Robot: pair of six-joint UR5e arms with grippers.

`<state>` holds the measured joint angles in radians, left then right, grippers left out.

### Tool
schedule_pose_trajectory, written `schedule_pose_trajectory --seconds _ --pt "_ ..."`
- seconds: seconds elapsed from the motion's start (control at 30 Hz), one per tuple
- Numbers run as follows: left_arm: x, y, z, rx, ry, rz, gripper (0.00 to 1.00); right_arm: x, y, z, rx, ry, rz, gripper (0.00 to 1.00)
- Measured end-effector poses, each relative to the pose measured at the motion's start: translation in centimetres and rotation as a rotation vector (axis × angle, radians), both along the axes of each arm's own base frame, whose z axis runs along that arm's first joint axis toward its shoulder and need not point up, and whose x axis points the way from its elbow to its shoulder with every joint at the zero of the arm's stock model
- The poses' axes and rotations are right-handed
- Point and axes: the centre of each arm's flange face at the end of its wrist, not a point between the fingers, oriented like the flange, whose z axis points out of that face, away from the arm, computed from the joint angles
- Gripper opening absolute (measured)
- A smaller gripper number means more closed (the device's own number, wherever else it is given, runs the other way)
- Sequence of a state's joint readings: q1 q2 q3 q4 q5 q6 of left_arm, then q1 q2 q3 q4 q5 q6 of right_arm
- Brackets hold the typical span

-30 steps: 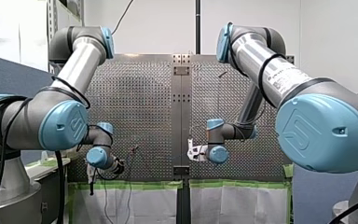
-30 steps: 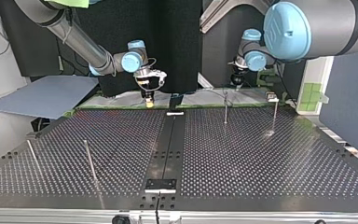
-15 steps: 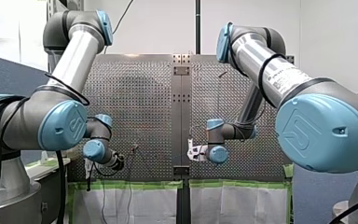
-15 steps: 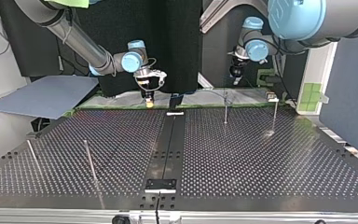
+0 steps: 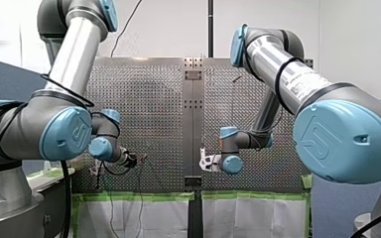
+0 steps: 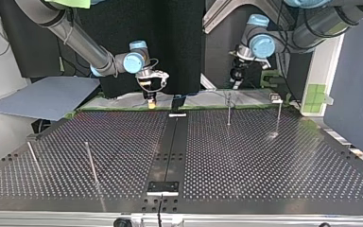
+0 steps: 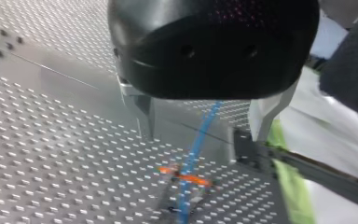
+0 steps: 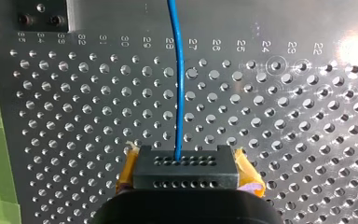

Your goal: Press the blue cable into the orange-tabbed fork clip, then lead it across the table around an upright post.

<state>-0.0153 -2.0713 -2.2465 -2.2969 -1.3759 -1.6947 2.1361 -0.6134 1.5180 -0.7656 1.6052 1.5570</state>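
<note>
While my right claw (image 8: pixel 186 163) pinches the blue cable (image 8: pixel 180 84) stretched straight ahead, my left claw (image 7: pixel 204 133) gapes.

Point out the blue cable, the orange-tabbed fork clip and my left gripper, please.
blue cable (image 8: pixel 179 93): right wrist view, middle of its straight run.
orange-tabbed fork clip (image 7: pixel 185 176): left wrist view, orange tabs where the cable crosses.
left gripper (image 7: pixel 204 134): left wrist view, midway between its open fingertips.

Two grey arms (image 5: pixel 74 54) with blue caps over a perforated metal counter (image 5: pixel 151 106), my left gripper (image 5: pixel 131 160) low at the view's left, my right gripper (image 5: pixel 204 162) beside the centre strip (image 5: pixel 192 124), green tape (image 5: pixel 144 196) along the near edge.
</note>
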Motion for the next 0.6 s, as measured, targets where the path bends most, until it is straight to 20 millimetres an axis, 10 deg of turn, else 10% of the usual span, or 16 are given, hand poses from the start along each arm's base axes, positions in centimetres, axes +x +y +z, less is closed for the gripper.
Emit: schedule_pose_trajectory --seconds 0.6 --pt "0.7 -1.0 2.9 -0.065 -0.094 0.044 1.0 0.0 0.0 -0.1 -0.001 -0.001 0.002 0.0"
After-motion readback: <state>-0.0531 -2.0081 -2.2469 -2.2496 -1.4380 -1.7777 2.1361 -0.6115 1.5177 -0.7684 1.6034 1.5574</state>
